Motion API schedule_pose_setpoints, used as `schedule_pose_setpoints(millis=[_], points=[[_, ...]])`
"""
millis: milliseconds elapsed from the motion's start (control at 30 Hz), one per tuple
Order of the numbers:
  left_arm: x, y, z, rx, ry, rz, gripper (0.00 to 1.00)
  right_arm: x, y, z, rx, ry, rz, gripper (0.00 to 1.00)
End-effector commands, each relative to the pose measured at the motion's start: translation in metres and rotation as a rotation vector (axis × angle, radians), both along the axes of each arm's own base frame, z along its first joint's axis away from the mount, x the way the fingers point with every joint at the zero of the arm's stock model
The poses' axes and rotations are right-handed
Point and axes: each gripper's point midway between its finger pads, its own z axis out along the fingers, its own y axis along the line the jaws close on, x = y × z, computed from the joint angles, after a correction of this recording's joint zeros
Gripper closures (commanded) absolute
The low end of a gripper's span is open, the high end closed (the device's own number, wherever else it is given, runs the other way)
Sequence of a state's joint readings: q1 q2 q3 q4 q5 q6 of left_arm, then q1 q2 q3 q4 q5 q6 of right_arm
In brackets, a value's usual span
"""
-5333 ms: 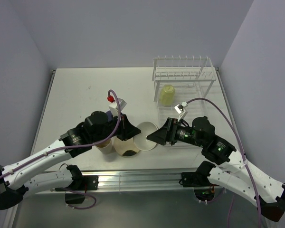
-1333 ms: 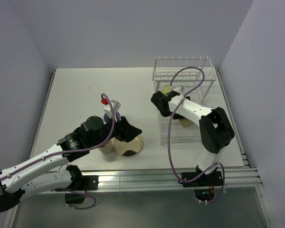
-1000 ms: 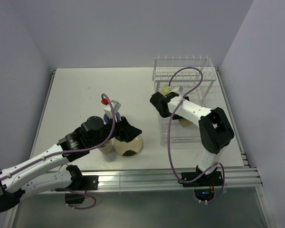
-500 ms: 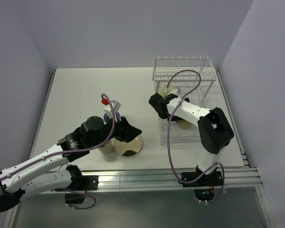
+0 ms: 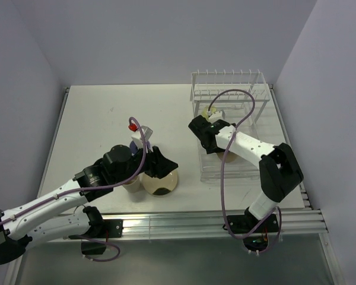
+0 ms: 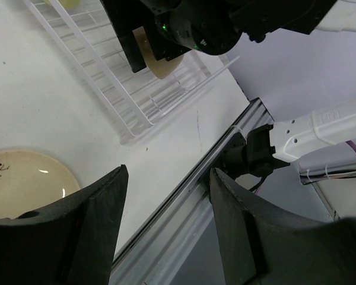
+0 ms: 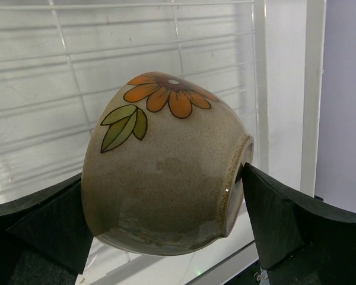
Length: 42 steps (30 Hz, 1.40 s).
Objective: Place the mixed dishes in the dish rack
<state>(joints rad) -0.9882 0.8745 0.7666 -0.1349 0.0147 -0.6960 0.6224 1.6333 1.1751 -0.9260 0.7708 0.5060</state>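
Right claw (image 7: pixel 163 205) first: open around the small bowl (image 7: pixel 166 148), a finger to each side near the rim. Bowl tipped on its side, mouth turned down and away, orange flower mark uppermost. Set down like that, most likely, so as to sit inverted and drain. White grid base of the dish rack (image 7: pixel 136 53) directly beneath the claw, so little left but to back away.

Left claw (image 6: pixel 166 231): part open, nothing between the fingers, hanging well above the cream plate (image 6: pixel 24 184). Looks poised for the next pick. Tan tumbler (image 5: pixel 130 185) just to that claw's left, touching the plate or very nearly; hard to say from above. Lavender tumbler (image 5: pixel 135 142) beyond it, mostly hidden by the wrist.

Pale yellow-green mug (image 5: pixel 202 114) already in the rack, just beyond the right claw, short of the upright prongs.

White matte bench (image 5: pixel 107 119), faintly scuffed, with a metal rail (image 5: pixel 196 221) along the near edge. Plain pale lavender walls (image 5: pixel 166 41) on three sides.
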Motion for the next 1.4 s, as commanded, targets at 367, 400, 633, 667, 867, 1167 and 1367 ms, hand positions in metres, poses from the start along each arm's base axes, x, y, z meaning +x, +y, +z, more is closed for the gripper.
schedule_pose_setpoints(millis=[367, 400, 633, 667, 867, 1167, 1367], points=[[-0.005, -0.005, 0.018, -0.048, -0.020, -0.031, 0.36, 0.005, 0.028, -0.003, 0.154, -0.015, 0.110, 0.00], [-0.005, -0.005, 0.019, -0.049, -0.021, -0.031, 0.35, 0.005, 0.029, -0.004, 0.160, -0.013, 0.116, 0.00], [-0.005, -0.006, 0.019, -0.049, -0.016, -0.035, 0.35, 0.001, 0.040, -0.005, 0.229, 0.007, 0.183, 0.00], [-0.005, -0.006, 0.019, -0.049, -0.015, -0.036, 0.35, 0.000, 0.039, -0.006, 0.221, 0.016, 0.186, 0.00], [-0.006, -0.006, 0.021, -0.062, -0.012, -0.039, 0.35, -0.001, 0.017, -0.003, 0.101, -0.027, 0.141, 0.00], [-0.006, -0.010, 0.023, -0.071, -0.012, -0.047, 0.35, 0.000, 0.006, 0.010, 0.001, -0.107, 0.106, 0.00], [-0.005, -0.012, 0.023, -0.068, -0.011, -0.051, 0.35, 0.000, 0.019, 0.025, -0.015, -0.139, 0.131, 0.00]])
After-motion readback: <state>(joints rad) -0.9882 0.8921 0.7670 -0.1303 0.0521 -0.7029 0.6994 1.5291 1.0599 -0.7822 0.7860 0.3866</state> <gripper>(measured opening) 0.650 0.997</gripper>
